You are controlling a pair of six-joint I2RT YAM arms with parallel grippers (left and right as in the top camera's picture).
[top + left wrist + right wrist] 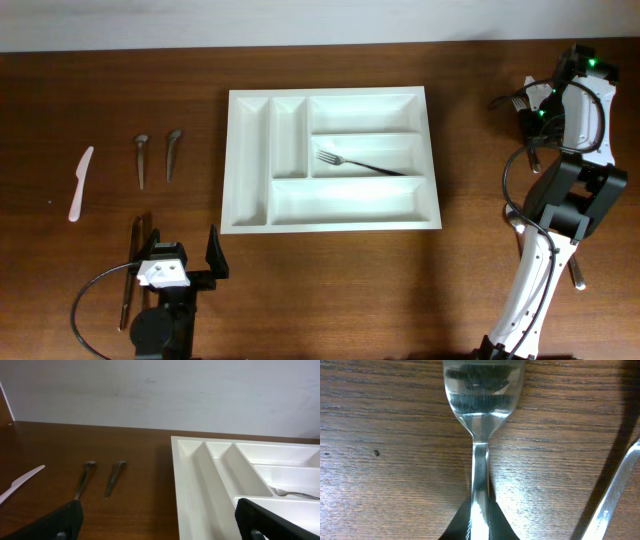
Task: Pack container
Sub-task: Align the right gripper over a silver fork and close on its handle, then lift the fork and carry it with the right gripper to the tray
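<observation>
1. The tray [330,160] lies flat in the middle of the table [350,300]. Seen from overhead, its two narrow compartments are on the left and its three long ones are stacked on the right.
2. A fork [360,163] rests in the middle long compartment, with its tines toward the narrow slots and its handle slanting right.
3. Your left gripper [185,255] sits near the table's front edge, just off the tray's front-left corner. Its fingers [55,522] are spread wide and hold nothing.
4. A thin metal piece [127,285] lies on the wood beside your left arm; you cannot tell its type.
5. Two spoons [141,160] lie side by side left of the tray, apart from it. A white knife [80,183] lies farther left.
6. Your right gripper [479,522] is well to the right of the tray, closed on the handle of a metal utensil [480,415]. The frame edge cuts off the head, and you cannot tell whether the utensil rests on the wood or hangs just above it.
7. A second handle [615,495] crosses the right edge of the right wrist view, near the gripped utensil but not touching it.
</observation>
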